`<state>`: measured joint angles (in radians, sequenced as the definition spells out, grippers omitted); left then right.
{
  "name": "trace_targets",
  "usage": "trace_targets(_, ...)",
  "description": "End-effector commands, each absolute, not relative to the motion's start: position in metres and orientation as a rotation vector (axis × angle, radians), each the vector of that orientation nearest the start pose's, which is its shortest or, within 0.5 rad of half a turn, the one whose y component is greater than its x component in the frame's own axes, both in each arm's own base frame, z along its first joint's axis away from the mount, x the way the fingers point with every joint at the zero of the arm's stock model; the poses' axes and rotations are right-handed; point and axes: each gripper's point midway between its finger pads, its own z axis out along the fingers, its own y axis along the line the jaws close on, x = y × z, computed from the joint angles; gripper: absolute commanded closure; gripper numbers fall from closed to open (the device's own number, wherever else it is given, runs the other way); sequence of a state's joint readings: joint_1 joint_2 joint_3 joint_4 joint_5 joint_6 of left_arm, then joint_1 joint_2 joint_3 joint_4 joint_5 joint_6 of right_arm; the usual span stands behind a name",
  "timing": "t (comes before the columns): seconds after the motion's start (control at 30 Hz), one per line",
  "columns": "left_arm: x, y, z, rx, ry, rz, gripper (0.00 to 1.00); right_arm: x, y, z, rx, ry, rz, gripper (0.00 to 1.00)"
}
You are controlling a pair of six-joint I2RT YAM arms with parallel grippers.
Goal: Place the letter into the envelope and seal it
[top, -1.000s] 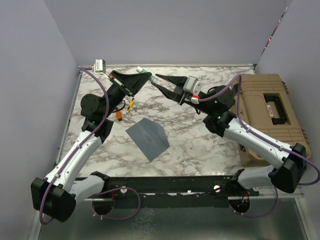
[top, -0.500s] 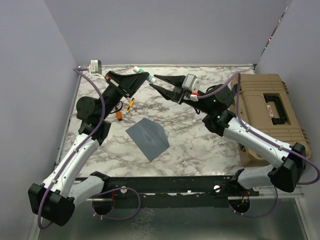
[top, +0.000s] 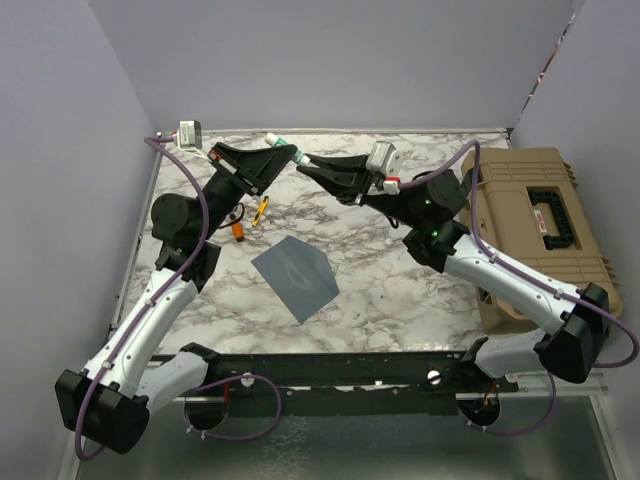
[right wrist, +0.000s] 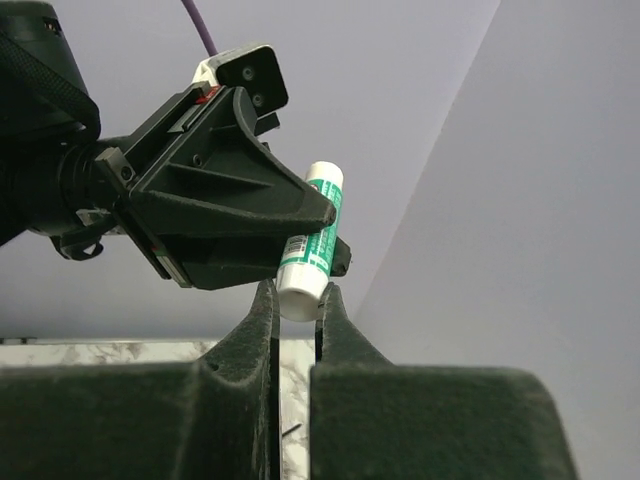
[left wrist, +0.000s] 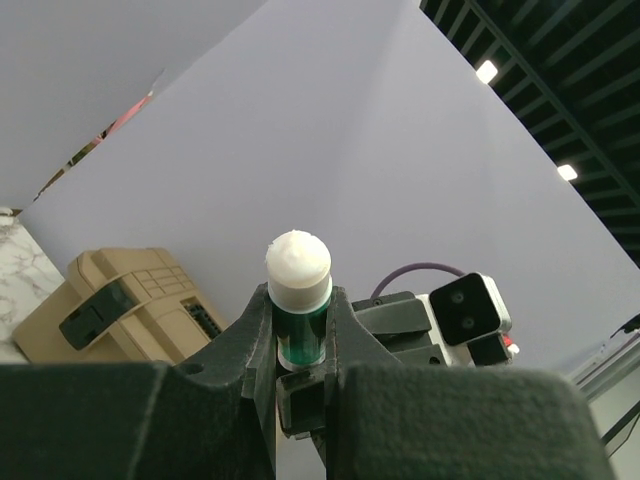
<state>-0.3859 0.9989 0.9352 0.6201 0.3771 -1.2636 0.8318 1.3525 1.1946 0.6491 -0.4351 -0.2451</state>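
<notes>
1. The left end effector (top: 288, 155) is raised high over the far part of the tabletop (top: 400, 290). It pinches a glue stick (right wrist: 310, 255) around its green middle, and both white ends stick out of the grip.
2. The right end effector (right wrist: 295, 300) meets it tip to tip. Its fingers are pressed onto the lower white end of the same stick, so both hold one thing.
3. The step in hand is, I think, to turn up the glue for the sealing. To do it well, the right end effector should turn around the axis of the stick, while the left one grips firmly. A pull to the side could tilt the stick between the left fingers or make it slip out.
4. The right one grips only the very end, so a slow turn seems safer.
5. The envelope (top: 295, 277) lies flat on the tabletop, well below both end effectors and more toward the near edge. Nothing touches it.
6. The letter is not seen in any view. It may be inside the envelope, but I cannot tell.
</notes>
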Motion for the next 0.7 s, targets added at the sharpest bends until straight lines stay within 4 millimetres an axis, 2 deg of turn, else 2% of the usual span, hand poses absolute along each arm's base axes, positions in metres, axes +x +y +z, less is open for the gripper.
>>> trace_targets(0.0,0.247,-0.213,0.499,-0.061,1.168,-1.642,1.00,0.238,0.373,0.489,-0.808,0.756,0.937,0.99)
trace_targets(0.17,0.245,-0.208,0.499,0.025,1.125,-1.508,1.00,0.235,0.360,0.509,-0.454,0.933,1.324,0.99)
trace_targets(0.23,0.244,-0.205,0.499,0.073,1.100,-1.431,1.00,0.235,0.355,0.511,-0.295,0.988,1.503,1.00)
trace_targets(0.33,0.240,-0.203,0.500,0.144,1.060,-1.350,1.00,0.229,0.355,0.514,-0.166,0.999,1.727,0.99)
trace_targets(0.4,0.235,-0.204,0.500,0.207,1.034,-1.306,1.00,0.232,0.355,0.513,-0.047,1.021,1.864,0.99)
trace_targets(0.47,0.232,-0.204,0.498,0.254,1.013,-1.264,1.00,0.231,0.354,0.514,0.031,1.025,1.987,0.99)
trace_targets(0.67,0.223,-0.207,0.498,0.352,0.959,-1.223,1.00,0.235,0.355,0.514,0.191,1.046,2.200,0.99)
